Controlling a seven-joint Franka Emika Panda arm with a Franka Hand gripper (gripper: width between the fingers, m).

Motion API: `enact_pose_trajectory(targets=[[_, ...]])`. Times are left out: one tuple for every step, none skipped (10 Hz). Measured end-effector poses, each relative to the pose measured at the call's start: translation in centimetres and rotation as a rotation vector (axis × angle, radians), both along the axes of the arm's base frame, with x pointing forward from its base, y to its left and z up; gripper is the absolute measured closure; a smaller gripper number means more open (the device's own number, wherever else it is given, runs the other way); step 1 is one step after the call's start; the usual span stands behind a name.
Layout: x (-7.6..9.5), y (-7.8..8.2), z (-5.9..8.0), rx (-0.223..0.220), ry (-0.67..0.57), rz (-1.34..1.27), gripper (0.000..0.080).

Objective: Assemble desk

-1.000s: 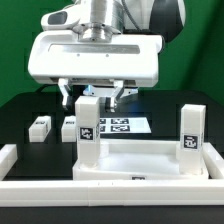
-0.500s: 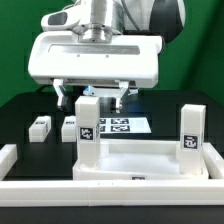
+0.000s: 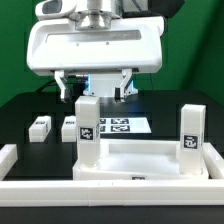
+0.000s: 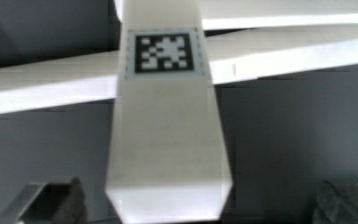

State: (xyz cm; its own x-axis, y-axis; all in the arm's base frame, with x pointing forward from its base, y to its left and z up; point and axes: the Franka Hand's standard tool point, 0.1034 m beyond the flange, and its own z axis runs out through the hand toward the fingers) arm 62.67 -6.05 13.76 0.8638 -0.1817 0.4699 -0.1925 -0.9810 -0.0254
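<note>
The gripper [image 3: 97, 90] hangs wide open and empty above the upright leg [image 3: 88, 125] at the desk top [image 3: 150, 158]'s corner on the exterior view's left; likely light, rigid, smooth plastic; best pinched across its flat sides, near the top.

upright leg [image 3: 88, 122] under end effector [image 3: 94, 96], open gap to other leg [image 3: 190, 130]

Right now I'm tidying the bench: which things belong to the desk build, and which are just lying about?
Job: gripper, leg beneath it, other upright leg, two loose legs, desk top.
Lying about: marker board, border rail.
</note>
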Motion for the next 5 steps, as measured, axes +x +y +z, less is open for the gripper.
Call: enact_pose_trajectory(targets=[[-0.18,0.0,-0.81,0.008,0.032,0.002,0.0151],[-0.33,0.02,-1.33,0.048,0.122,0.006,0.0151],[-0.04,-0.2,-1.34,0.065,0.164,0.007,0.0151],[-0.46,-0.04,-1.71,0.104,0.256,0.01,0.0151],[-0.49,-0.07,-1.62,0.133,0.337,0.017,0.0151]])
